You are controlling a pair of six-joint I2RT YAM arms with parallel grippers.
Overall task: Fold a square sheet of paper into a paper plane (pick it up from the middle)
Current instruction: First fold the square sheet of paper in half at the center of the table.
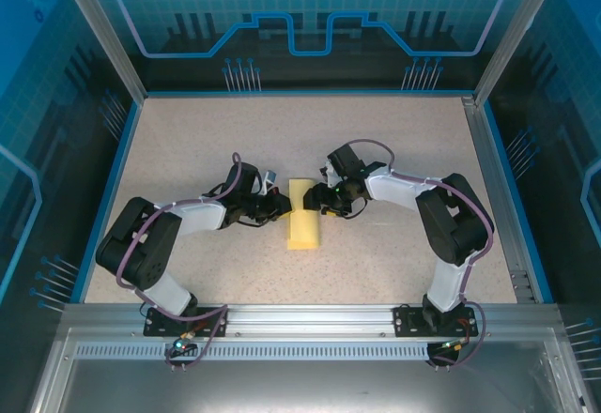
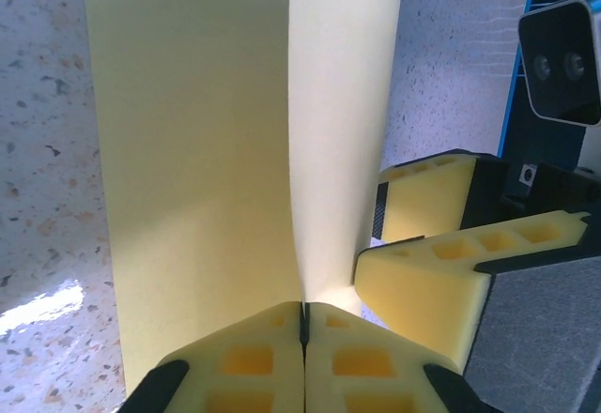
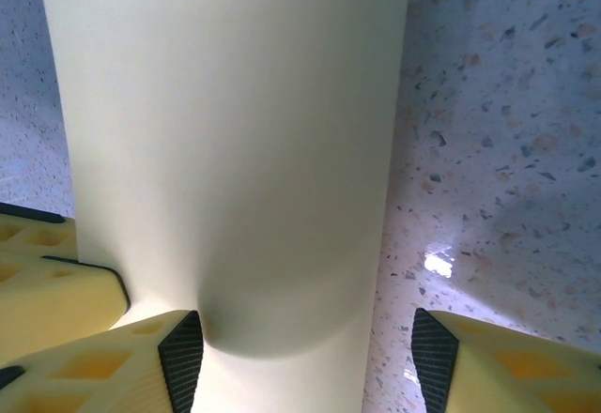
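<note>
The square sheet of paper [image 1: 302, 230] lies mid-table as a narrow pale-yellow strip, bent over on itself. In the left wrist view one part [image 2: 188, 150] lies flat while a flap [image 2: 343, 122] rises beside it. My left gripper [image 2: 302, 314] is shut, with the paper's bend pinched in the seam between its foam pads; from above, it [image 1: 285, 208] meets the strip's left edge. My right gripper [image 3: 305, 357] stands open at the strip's right side [image 1: 315, 203]. The curved paper [image 3: 225, 150] lies against its left finger [image 3: 183, 357], and its right finger [image 3: 437, 347] hangs over bare table.
The speckled table [image 1: 188, 150] stretches wide on all sides of the paper. Blue walls [image 1: 113, 169] close the left, right and back, and an aluminium rail [image 1: 300, 317] runs along the front. The two grippers nearly touch; the right gripper's fingers [image 2: 423, 286] sit close beside my left pads.
</note>
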